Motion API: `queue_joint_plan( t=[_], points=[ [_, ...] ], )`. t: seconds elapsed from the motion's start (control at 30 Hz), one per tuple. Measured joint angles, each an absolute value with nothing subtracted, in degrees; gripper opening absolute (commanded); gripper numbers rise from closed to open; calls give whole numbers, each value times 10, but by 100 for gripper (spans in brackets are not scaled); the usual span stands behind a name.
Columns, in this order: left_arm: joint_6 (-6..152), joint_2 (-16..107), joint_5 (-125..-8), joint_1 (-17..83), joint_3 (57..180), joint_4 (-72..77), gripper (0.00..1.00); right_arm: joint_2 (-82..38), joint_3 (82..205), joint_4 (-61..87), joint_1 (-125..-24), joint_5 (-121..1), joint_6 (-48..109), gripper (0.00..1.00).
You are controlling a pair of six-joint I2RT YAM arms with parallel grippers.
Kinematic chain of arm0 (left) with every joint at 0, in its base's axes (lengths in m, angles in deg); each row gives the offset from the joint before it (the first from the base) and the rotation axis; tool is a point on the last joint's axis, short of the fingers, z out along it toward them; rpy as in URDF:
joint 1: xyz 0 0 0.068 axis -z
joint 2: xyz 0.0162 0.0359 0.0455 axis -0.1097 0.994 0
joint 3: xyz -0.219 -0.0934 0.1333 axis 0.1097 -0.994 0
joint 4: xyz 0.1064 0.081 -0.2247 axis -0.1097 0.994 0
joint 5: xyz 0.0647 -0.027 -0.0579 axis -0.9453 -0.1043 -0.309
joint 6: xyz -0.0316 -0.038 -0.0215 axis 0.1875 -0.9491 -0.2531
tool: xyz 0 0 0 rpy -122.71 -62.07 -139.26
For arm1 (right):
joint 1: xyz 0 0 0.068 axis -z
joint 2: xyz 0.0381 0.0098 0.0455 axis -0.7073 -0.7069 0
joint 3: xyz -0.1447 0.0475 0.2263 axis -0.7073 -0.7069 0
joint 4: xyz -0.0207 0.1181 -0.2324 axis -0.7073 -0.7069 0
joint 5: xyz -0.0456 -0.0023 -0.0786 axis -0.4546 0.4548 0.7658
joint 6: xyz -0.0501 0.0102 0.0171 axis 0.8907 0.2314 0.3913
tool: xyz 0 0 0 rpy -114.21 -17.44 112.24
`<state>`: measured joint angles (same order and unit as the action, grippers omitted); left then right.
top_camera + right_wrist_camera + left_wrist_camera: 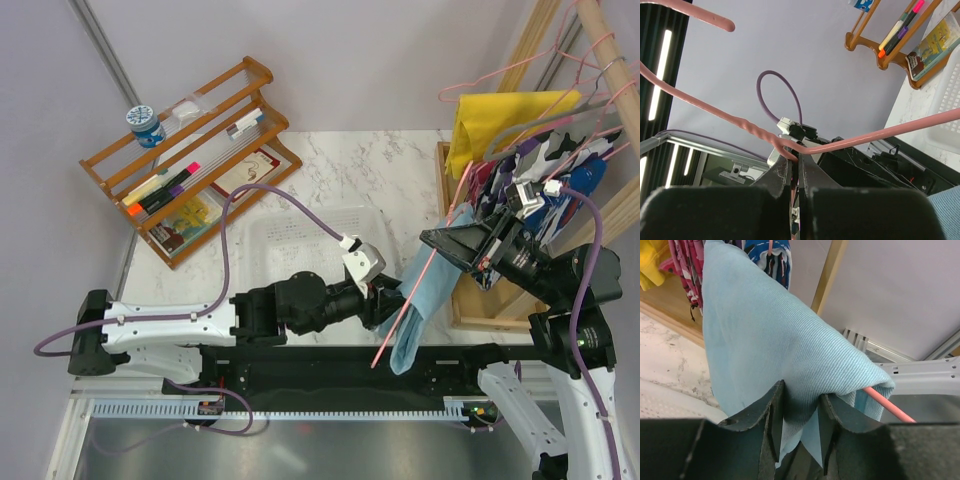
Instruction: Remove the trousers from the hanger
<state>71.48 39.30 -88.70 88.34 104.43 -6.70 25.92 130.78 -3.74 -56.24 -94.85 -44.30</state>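
The light sky-blue trousers [420,295] hang draped over the lower bar of a pink wire hanger [382,352], which slants over the table's near edge. My left gripper [392,300] comes in from the left. In the left wrist view its fingers [771,400] pinch a fold of the trousers [770,330], and the hanger bar [890,406] pokes out of the cloth to the right. My right gripper [445,242] holds the hanger from the right. In the right wrist view that gripper [799,161] is shut on the hanger [880,134] at the twisted neck.
A clear plastic tray [300,240] lies just behind my left arm. A wooden shelf with markers and cards [190,150] stands at the back left. At the right, a wooden drying rack [470,310] carries a yellow cloth [505,125], patterned clothes [545,185] and more pink hangers [560,60].
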Motion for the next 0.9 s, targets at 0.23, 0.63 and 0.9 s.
queue_joint_plan(
  t=[0.23,0.63,0.9],
  points=[
    [727,401,-903,884,1066,-52,2,261,1308,-39,-560,-940,-440,0],
    [740,351,-941,885,1059,-30,2,307,1304,-69,-560,-919,-419,0],
    [795,342,-971,885,1096,1,2,338,1274,-72,-561,-917,-418,0]
  ],
)
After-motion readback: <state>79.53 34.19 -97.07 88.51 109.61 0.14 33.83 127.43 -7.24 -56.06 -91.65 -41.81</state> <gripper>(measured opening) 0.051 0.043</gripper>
